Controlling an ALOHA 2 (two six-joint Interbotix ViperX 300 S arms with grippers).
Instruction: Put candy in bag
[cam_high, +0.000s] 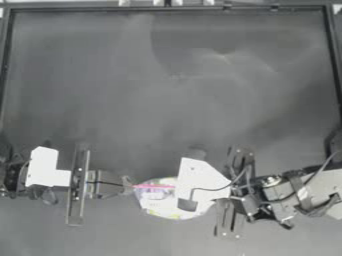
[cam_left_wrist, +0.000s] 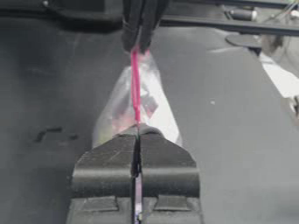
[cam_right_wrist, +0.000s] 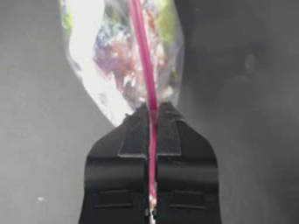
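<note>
The bag (cam_high: 157, 203) is a small clear plastic pouch with colourful contents, held up near the table's front middle by its pink closure strip (cam_high: 155, 186). My left gripper (cam_left_wrist: 138, 133) is shut on one end of the strip (cam_left_wrist: 135, 83), and the bag (cam_left_wrist: 119, 109) stretches out beyond its jaws. Further along the strip my right gripper (cam_right_wrist: 153, 107) is shut, with the bag (cam_right_wrist: 111, 57) beyond its jaws. The strip runs taut between the two grippers. From the left wrist, the right gripper (cam_left_wrist: 139, 46) faces me. No loose candy is in view.
The dark table (cam_high: 167, 75) stretches away behind the bag to a metal frame rail (cam_high: 167, 7) at the far edge. Both arms (cam_high: 47, 172) (cam_high: 300, 192) crowd the front strip of the table.
</note>
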